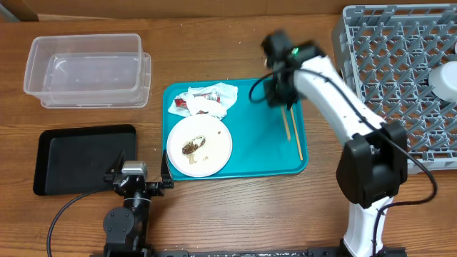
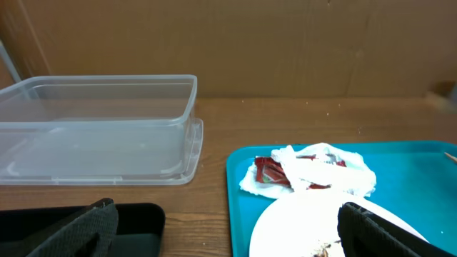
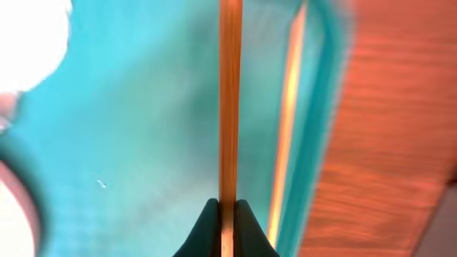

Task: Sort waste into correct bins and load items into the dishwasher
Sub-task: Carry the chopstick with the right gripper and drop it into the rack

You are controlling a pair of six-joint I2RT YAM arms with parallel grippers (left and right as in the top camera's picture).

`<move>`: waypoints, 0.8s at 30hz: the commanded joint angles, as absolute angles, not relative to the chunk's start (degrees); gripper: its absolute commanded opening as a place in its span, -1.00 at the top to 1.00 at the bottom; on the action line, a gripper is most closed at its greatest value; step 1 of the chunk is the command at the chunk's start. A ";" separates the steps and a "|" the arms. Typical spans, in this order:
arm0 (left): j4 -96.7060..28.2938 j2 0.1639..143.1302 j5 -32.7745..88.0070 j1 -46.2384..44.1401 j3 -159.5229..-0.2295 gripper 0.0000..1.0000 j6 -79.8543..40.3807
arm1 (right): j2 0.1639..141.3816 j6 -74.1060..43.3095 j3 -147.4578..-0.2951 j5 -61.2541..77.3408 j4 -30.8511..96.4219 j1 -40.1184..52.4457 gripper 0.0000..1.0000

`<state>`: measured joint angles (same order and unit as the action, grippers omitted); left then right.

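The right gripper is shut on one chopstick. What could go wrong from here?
1. The right gripper pinches a thin chopstick, seemingly near its middle, so the chopstick may swing or slip when lifted.
2. The second chopstick lies close beside it, next to the rim of the teal tray, and could be knocked aside or left behind.

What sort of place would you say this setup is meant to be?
Probably a staged dish-clearing station on a wooden table: a teal tray holding a dirty plate, a grey dish rack, and a clear tub.
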<state>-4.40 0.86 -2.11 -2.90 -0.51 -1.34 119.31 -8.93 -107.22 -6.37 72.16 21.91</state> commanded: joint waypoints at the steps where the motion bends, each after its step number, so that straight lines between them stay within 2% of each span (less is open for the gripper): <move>1: -4.29 0.27 -1.65 -2.59 -0.27 -1.00 -1.69 | 116.14 -7.09 -115.92 -11.18 73.97 17.91 0.92; 7: -4.29 0.27 -1.65 -2.59 -0.27 -0.99 -1.69 | 115.59 2.20 -126.69 -11.14 77.60 7.38 0.92; 16: -4.29 0.27 -1.65 -2.59 -0.27 -1.00 -1.69 | 115.96 13.45 -124.27 -6.66 68.23 -6.04 0.92; 24: -4.29 0.25 -1.65 -2.59 -0.27 -1.00 -1.69 | 116.31 13.78 -119.77 -0.67 62.89 -10.96 0.92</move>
